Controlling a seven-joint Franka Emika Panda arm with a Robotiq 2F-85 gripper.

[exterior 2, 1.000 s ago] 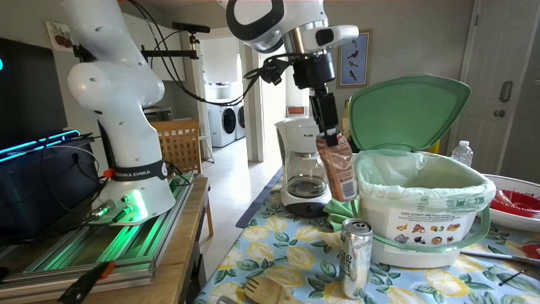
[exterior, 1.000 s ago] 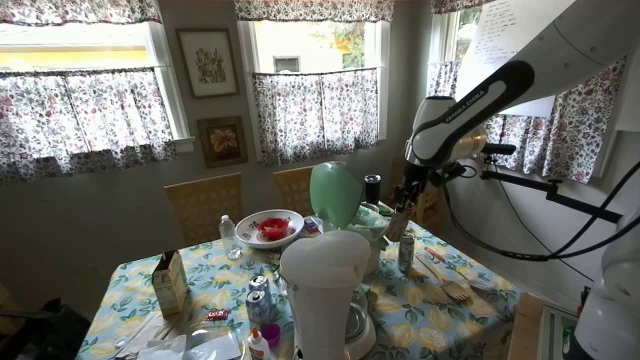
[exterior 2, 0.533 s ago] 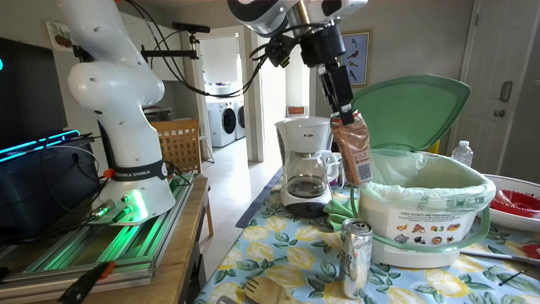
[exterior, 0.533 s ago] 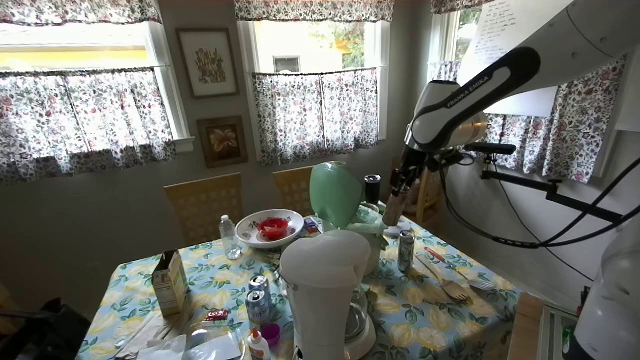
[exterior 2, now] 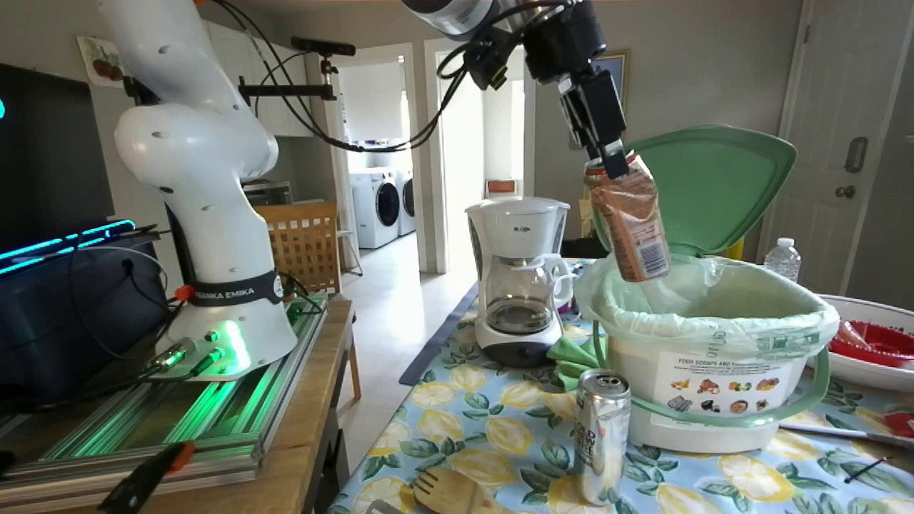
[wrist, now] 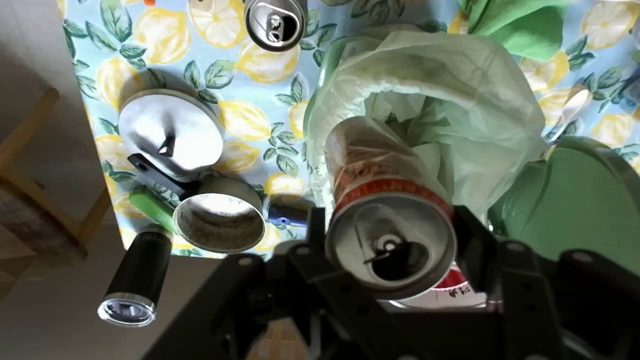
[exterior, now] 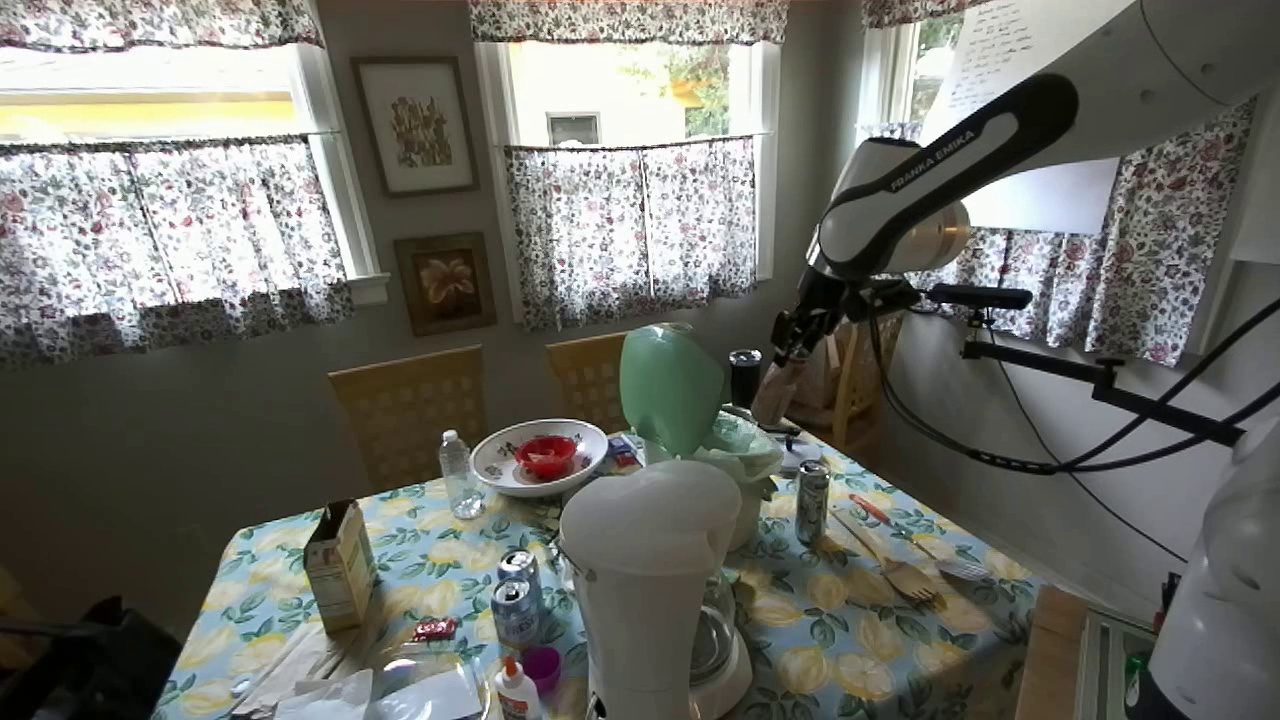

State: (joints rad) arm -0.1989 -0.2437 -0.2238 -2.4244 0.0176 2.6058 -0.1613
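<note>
Well, far left in an exterior view, we see the arm's foot [exterior 2: 221,314] on a wooden bench [exterior 2: 300,421]. Then, on the lemon cloth [exterior 2: 514,421], we find a wooden fork [exterior 2: 450,491], a coffee maker [exterior 2: 514,243] and, beside it, a green rag [exterior 2: 577,357]. Next, a silver can [exterior 2: 602,439] stands up straight beside the bin [exterior 2: 721,385]. Higher up, we see the hand [exterior 2: 608,158] pinching an orange can [exterior 2: 634,232] by its top end. In the wrist view, we look down on that can's silver top. It leans, its low end near the bin's bag [exterior 2: 721,334]; we can't tell if they touch. The bin's lid [exterior 2: 714,185] is up. Far right, we spot a bottle [exterior 2: 783,260], and a white bowl [exterior 2: 864,377] with a red dish [exterior 2: 882,348] in it.
</note>
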